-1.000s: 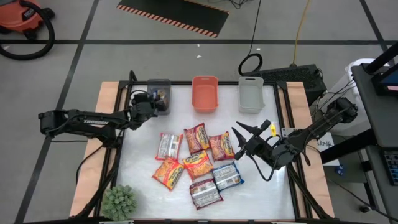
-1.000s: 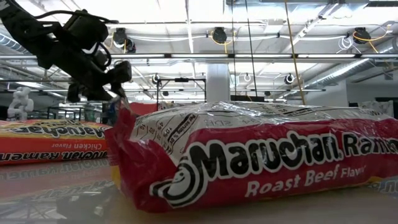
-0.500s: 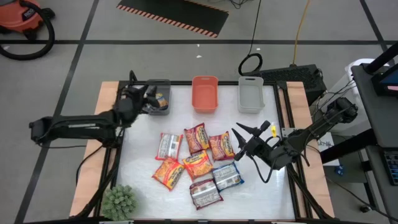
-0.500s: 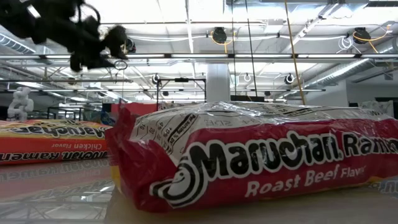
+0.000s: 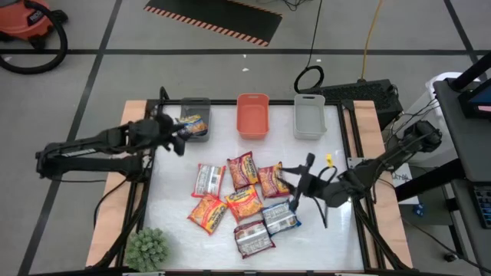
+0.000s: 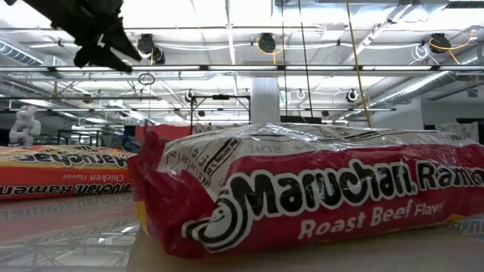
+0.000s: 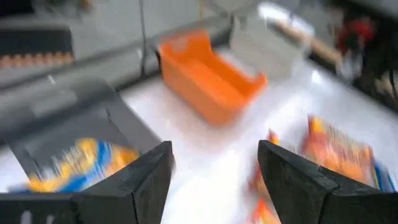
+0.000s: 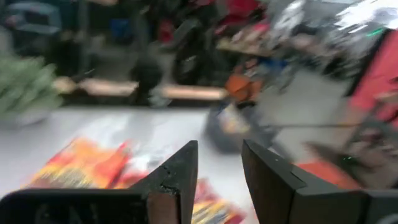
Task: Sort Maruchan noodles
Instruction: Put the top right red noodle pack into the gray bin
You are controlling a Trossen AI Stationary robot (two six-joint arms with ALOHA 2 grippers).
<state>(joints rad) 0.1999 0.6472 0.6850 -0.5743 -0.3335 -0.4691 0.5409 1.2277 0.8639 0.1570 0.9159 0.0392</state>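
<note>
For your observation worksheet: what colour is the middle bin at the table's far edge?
Orange; the middle bin shows best in the high view.

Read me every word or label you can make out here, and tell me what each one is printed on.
"Maruchan Ramen" and "Roast Beef Flavor": red noodle packet nearest the low camera; the last letters of "Ramen" are cut off.
"Maruchan Ramen" and "Chicken Flavor", upside down: orange packet behind it.
The small panel print on the red packet is too small to read.
Packets in the high and wrist views are unreadable.
</note>
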